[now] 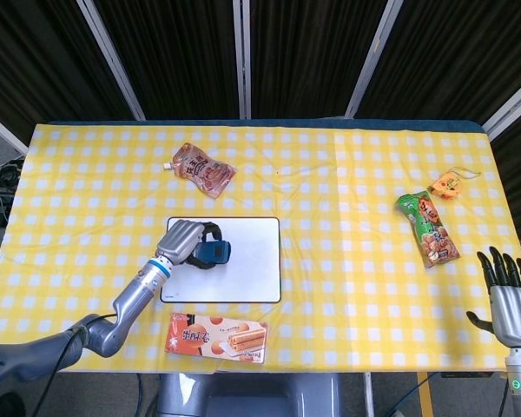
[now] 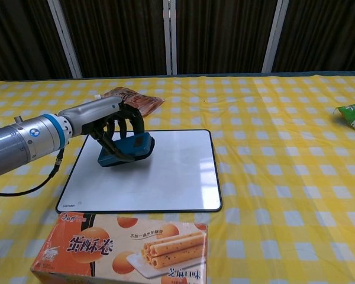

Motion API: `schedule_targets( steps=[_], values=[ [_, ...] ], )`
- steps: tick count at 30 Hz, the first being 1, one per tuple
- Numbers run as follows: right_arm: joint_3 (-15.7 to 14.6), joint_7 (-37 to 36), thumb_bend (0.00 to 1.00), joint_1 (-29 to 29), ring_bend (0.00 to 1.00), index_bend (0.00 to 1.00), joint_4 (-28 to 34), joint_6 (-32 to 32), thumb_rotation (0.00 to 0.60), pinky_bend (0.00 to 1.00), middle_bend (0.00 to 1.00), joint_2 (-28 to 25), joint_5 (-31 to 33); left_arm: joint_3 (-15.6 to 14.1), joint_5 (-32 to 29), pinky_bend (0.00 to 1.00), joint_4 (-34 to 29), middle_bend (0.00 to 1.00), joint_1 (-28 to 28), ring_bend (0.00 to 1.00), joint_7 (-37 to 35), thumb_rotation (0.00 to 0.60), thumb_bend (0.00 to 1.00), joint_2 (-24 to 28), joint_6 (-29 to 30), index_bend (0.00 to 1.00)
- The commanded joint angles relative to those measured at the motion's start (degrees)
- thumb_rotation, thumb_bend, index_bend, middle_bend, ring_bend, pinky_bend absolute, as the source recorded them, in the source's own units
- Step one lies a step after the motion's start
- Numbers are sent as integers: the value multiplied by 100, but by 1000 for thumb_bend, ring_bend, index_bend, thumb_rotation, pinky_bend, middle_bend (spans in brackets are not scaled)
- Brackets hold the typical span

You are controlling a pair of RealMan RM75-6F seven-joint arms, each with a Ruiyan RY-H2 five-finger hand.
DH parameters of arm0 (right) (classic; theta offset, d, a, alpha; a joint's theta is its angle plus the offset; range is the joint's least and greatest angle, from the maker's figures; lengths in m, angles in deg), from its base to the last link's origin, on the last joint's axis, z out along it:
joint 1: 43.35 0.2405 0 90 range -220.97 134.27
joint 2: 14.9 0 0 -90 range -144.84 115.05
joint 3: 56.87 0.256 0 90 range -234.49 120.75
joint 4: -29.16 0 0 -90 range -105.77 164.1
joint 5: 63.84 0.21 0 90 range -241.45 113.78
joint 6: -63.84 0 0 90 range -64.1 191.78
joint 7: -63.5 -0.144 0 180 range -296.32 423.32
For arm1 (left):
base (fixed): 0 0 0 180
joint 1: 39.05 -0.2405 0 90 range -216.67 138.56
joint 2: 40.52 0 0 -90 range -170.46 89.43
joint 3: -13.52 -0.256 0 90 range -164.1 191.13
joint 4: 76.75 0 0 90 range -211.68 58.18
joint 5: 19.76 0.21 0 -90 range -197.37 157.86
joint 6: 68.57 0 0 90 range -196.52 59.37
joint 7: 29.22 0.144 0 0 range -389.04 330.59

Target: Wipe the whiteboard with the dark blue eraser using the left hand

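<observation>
The whiteboard [image 1: 247,274] [image 2: 165,177] lies flat on the yellow checked table. My left hand [image 1: 184,241] [image 2: 115,127] grips the dark blue eraser [image 1: 214,253] [image 2: 130,148] and holds it just above the left part of the board. The small black mark seen there before is hidden under the eraser and hand. My right hand [image 1: 508,295] hangs at the table's right front edge with its fingers spread and holds nothing; the chest view does not show it.
A biscuit box [image 1: 217,337] [image 2: 124,248] lies just in front of the board. A brown snack pouch [image 1: 205,170] [image 2: 130,99] lies behind it. A green packet [image 1: 428,228] [image 2: 354,115] and a small orange item [image 1: 447,184] are at the right.
</observation>
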Motion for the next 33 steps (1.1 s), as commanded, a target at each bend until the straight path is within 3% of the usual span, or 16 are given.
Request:
schedule_targets(
  steps=[1,12,26,33],
  values=[
    [-7,-6,0,-4,0,0,0,-2,600,0,0,0,-2,-37,7,588,226,398,-7,511,-220,600,228,-134,52,595],
    [-19,30,0,3,0,0,35,-6,600,0,0,3,-6,-105,127,588,1003,402,116,512,-723,600,228,-540,29,606],
    [-26,42,0,37,0,0,-5,47,600,0,0,37,13,-169,269,588,871,432,226,536,-751,600,228,-834,177,641],
    [-24,22,0,34,0,0,-30,51,600,0,0,39,37,-131,170,598,1194,436,236,540,-781,600,230,-873,118,646]
  ],
)
